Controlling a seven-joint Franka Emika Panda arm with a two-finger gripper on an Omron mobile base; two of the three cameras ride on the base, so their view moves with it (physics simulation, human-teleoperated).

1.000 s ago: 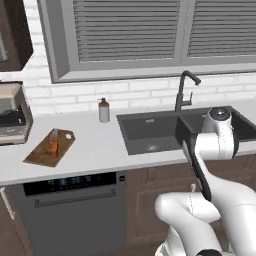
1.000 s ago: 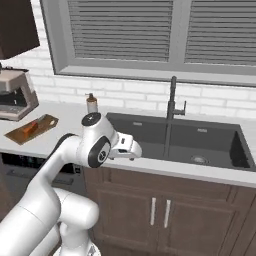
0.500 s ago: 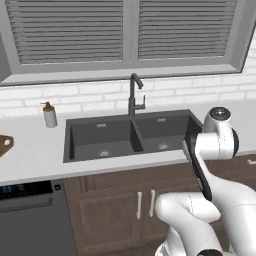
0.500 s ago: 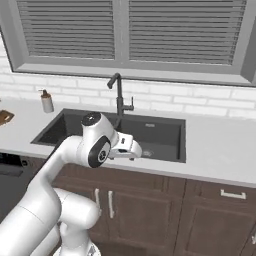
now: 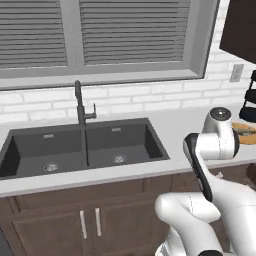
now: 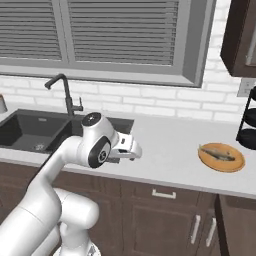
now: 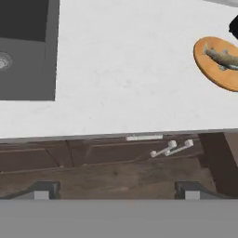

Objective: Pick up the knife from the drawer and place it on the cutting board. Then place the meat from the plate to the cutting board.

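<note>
Gripper (image 7: pixel 114 190) jaws spread wide, holding nothing; slender grey-green meat (image 6: pixel 216 153) lies on round orange plate (image 6: pixel 231 165).

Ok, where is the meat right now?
The meat lies on the plate at the right end of the counter in the right base view, beside the black rack.

The 2 base views look forward and down from behind the arm; both share the dark double-basin sink (image 5: pixel 82 150) (image 6: pixel 35 132). The hand view looks steeply down onto the white countertop (image 7: pixel 125 83), close above the gripper (image 7: pixel 114 190).
</note>
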